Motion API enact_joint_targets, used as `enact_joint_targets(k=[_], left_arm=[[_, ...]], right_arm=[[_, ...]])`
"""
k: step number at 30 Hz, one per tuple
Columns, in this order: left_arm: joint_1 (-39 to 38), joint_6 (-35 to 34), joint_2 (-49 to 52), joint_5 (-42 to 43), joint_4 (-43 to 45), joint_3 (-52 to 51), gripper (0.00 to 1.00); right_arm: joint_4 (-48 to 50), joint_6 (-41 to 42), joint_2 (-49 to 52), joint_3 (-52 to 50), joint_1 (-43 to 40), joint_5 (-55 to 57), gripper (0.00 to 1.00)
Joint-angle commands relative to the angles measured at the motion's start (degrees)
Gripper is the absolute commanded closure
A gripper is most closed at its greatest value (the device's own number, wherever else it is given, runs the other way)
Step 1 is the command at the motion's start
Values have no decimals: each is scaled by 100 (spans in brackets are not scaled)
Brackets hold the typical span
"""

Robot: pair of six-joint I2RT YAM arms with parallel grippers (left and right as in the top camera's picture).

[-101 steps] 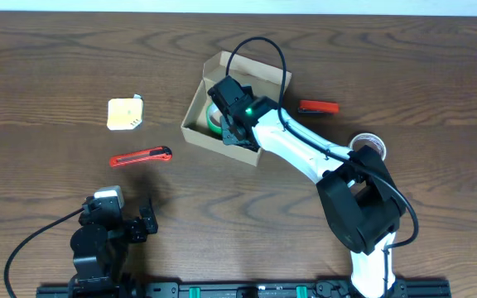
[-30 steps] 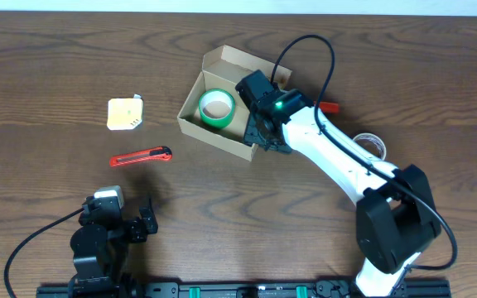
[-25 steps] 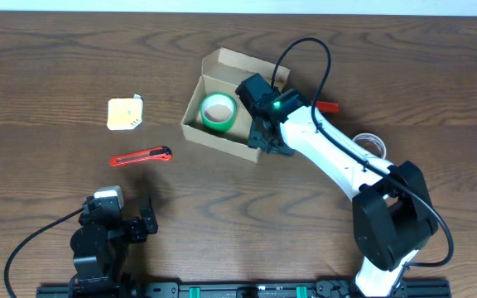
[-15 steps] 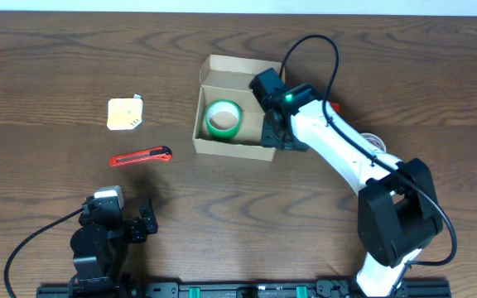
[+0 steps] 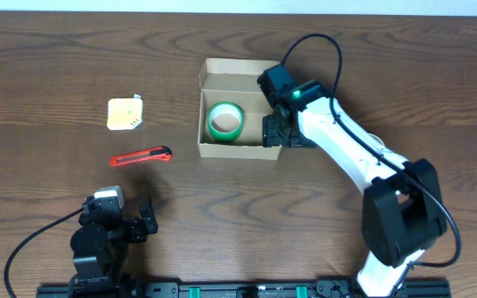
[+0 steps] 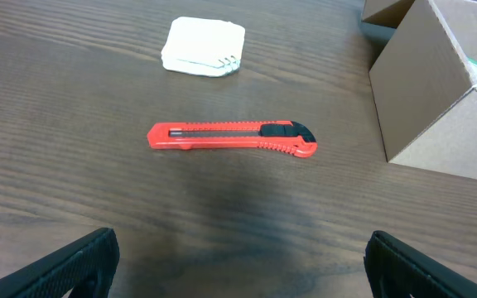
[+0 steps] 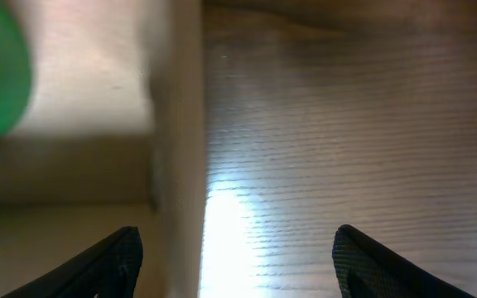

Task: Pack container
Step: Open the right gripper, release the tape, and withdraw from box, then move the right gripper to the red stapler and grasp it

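Plain tan container [image 5: 238, 151] holds green tape roll [image 5: 225, 134].

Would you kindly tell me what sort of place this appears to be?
Probably a robotics lab bench: a wood-grain table edged by a mounting rail, with staged props: the container, green tape roll, red box cutter.

Right arm [image 5: 348, 152]: white links, black joints, green light [image 5: 296, 93], looping black cable [image 5: 315, 36]. Left arm [image 5: 94, 244]: black, grey-capped; left claw [image 6: 240, 263] black-tipped.
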Motion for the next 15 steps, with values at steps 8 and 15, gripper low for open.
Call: enact_joint_targets(k=[8, 15], left_arm=[[22, 63, -33, -44, 7, -46, 4], [22, 63, -33, -44, 7, -46, 5]], right_arm=[[-42, -605, -2175, 125, -70, -337, 23], [-778, -1036, -3375, 125, -282, 162, 19]])
